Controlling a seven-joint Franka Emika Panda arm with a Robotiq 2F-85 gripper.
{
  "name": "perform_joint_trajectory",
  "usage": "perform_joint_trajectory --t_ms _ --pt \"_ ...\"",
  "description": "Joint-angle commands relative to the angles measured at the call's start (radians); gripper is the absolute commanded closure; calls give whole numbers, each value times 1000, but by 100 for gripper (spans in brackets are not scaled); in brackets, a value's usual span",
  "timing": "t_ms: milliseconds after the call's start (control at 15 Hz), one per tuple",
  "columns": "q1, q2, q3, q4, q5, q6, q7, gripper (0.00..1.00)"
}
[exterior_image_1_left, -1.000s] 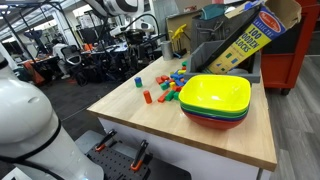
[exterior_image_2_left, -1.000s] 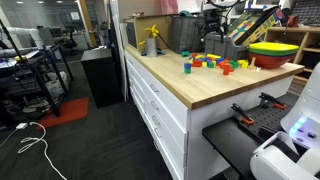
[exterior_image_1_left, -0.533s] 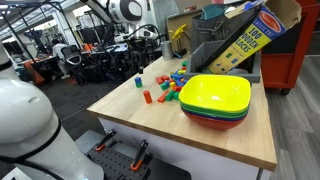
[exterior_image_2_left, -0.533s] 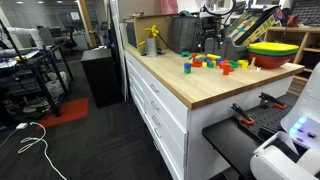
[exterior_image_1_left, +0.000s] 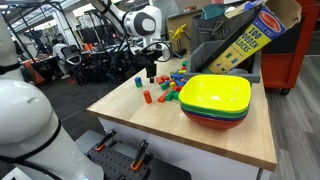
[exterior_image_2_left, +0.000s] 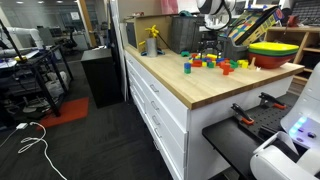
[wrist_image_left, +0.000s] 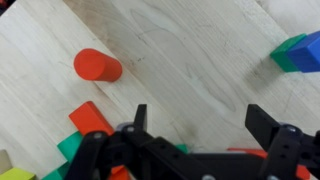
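The claw (wrist_image_left: 200, 120) hangs wide, empty, over the table (wrist_image_left: 190, 60); a red cylinder (wrist_image_left: 97, 65) lies near.

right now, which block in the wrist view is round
The red cylinder, set apart from the rest; the red block below it has flat faces and corners.

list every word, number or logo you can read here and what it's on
"100" and "BLOCKS": on the yellow cardboard box leaning behind the bowls; the word between them is "WOODEN".
red oval logo on the same box: too small to read.
Wrist view: no text.
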Motion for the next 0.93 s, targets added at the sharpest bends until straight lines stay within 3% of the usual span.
perform_joint_trajectory --t_ms 0,333,467,533,867 --pt "-17 30 -30 19 44 33 5 0" --pt "-27 59 -32 29 93 22 -43 0" --pt "-33 34 -24 28 120 -58 -74 0" --pt "-18 50 -34 16 88 0 -36 0" --pt "-19 48 -31 20 97 -27 -51 0"
